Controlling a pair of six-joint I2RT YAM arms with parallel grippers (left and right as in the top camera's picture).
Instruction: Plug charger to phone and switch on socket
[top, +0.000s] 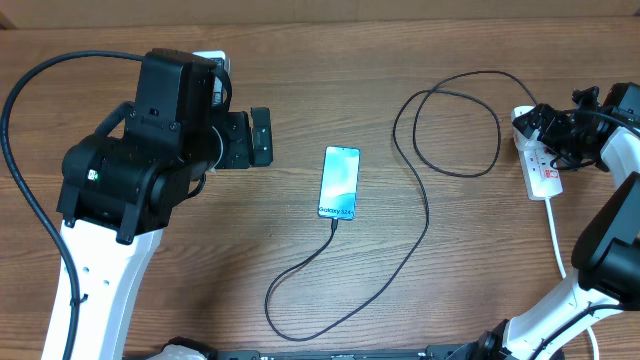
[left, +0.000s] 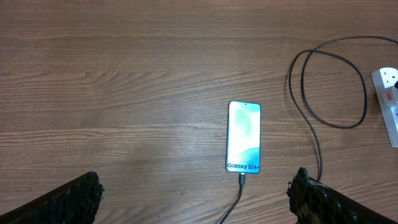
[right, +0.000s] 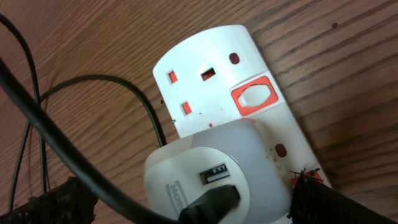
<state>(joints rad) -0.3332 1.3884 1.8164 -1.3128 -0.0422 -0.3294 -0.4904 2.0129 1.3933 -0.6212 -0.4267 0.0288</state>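
The slim black-edged smartphone with a lit light-blue screen (top: 340, 183) lies flat on the wooden tabletop (top: 300, 60). The long thin black charger cable (top: 427, 205) already appears seated in the phone's lower end, by the "Galaxy" lettering. From there it trails in slack loops to the small white oblong power strip with red markings (top: 541, 165), well off to the phone's right. By my reading only the switching is left, which would explain the postures. The left gripper (top: 256, 137) hangs to the phone's left, apart from it, with jaws spread wide and holding nothing, as if out of the way. The right gripper (right: 186, 193) hangs just over the strip, far from the phone, with jaws likewise spread and empty, placed to press. The left wrist view shows the connector meeting the phone's edge, which is only tiny in the overhead view. Only the right wrist view gives the strip's detail: a white adapter plug (right: 214, 177) with the black lead in it, a free outlet, and a red-framed white rocker switch (right: 254, 99). A second red patch beside one finger is mostly hidden, so I cannot tell which switch serves the occupied outlet.
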